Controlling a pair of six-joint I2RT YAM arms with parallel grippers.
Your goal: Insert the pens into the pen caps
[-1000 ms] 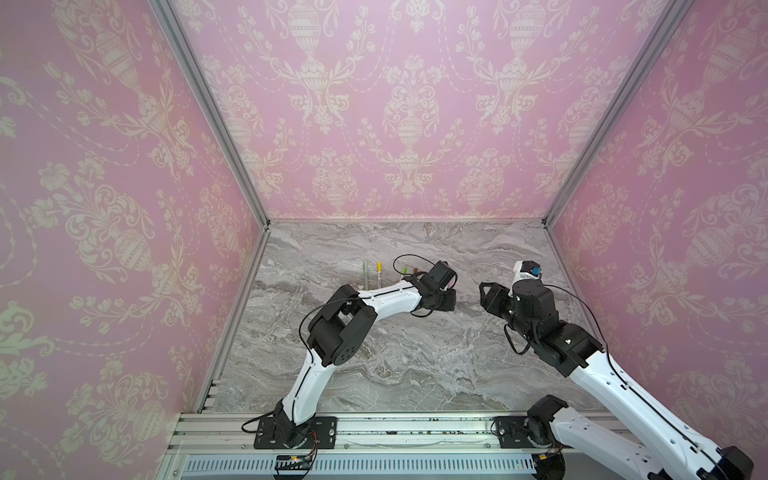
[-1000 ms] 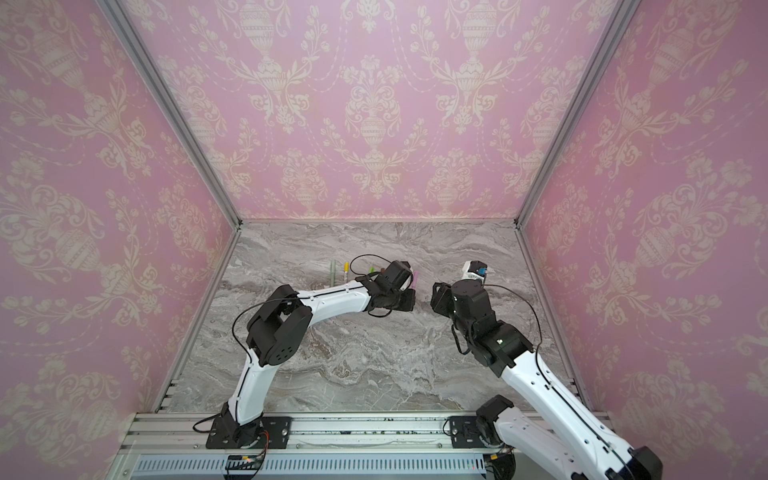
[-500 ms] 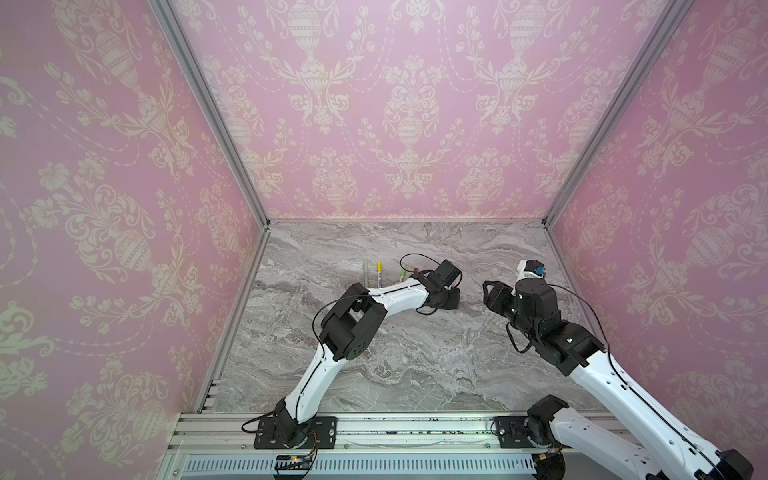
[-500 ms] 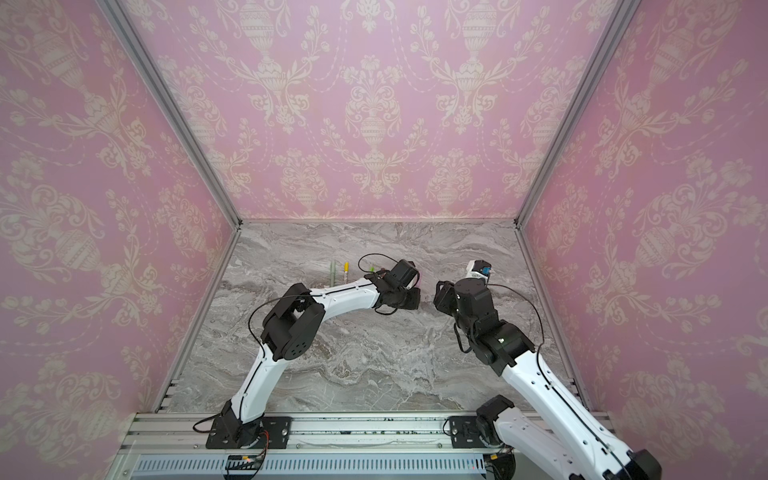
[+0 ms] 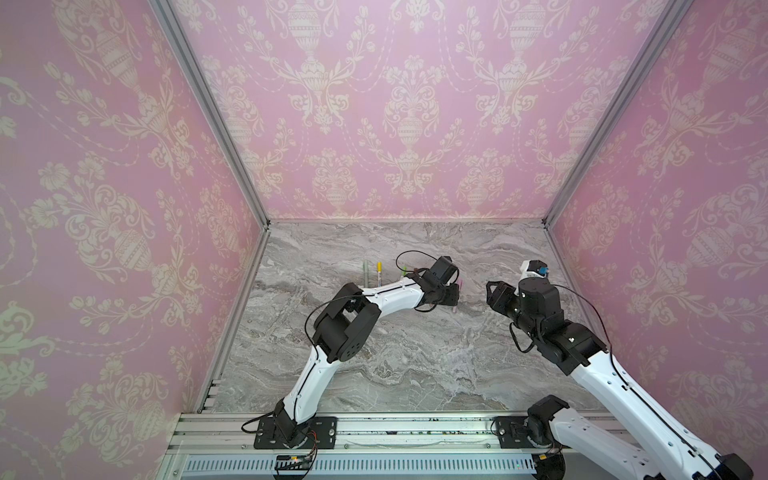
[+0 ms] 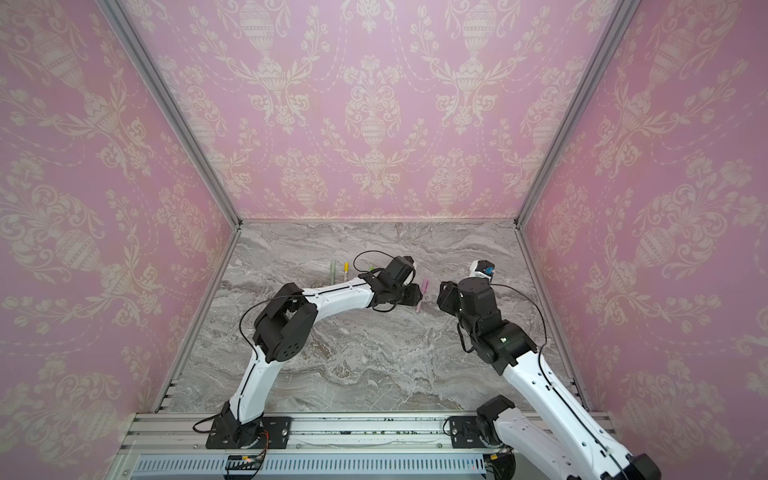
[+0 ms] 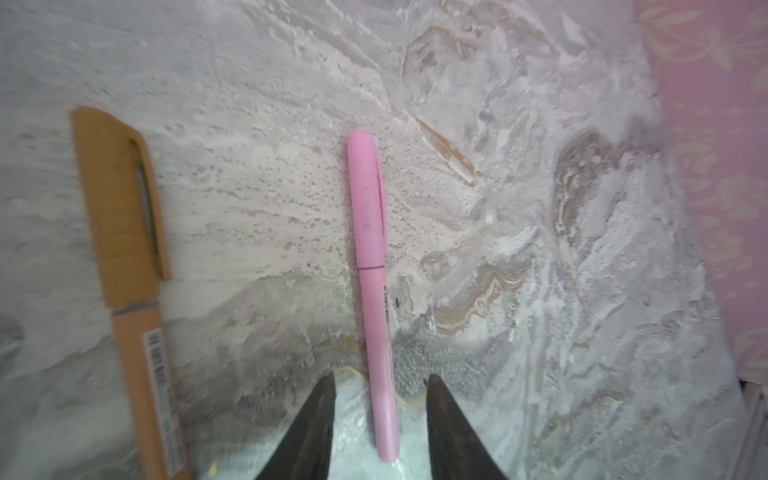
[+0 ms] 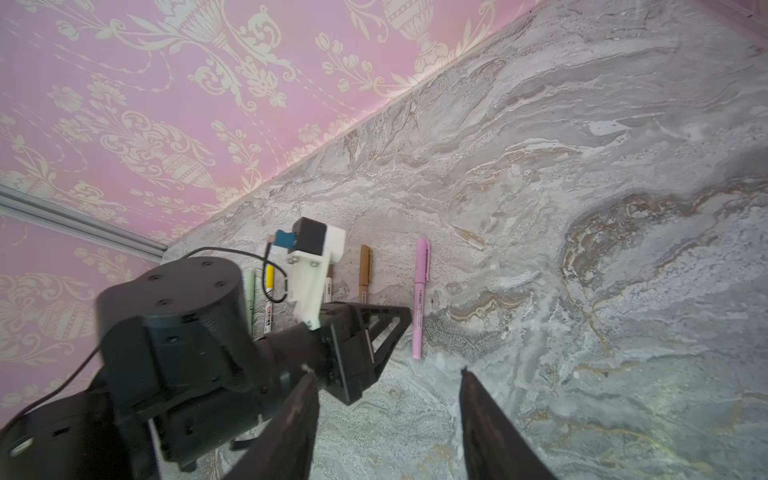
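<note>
The left gripper was low over the marble table. Its two dark fingertips stood apart, one on each side of the pink pen, w/ a small gap on both sides, so nothing was clamped. The pink pen lay flat on the table w/ its pink cap on. The barrel end was btw. the fingertips and the cap end pointed away from them. Beside it, parallel and not touching, lay the tan pen, also capped, w/ a barcode sticker on the barrel. In a top view the pink pen showed just at the tip of the left gripper, approx. in the middle of the table, w/ its cap end toward the back wall. More to the left, near the back, lay the green pen and the yellow-capped pen, side by side. In the right wrist view all these pens made one row, and some of it was hidden behind the left arm. The right gripper hung above the table on the other side of the pink pen, near but not touching. Its fingers were spread wide, w/ only bare marble btw. them.
</note>
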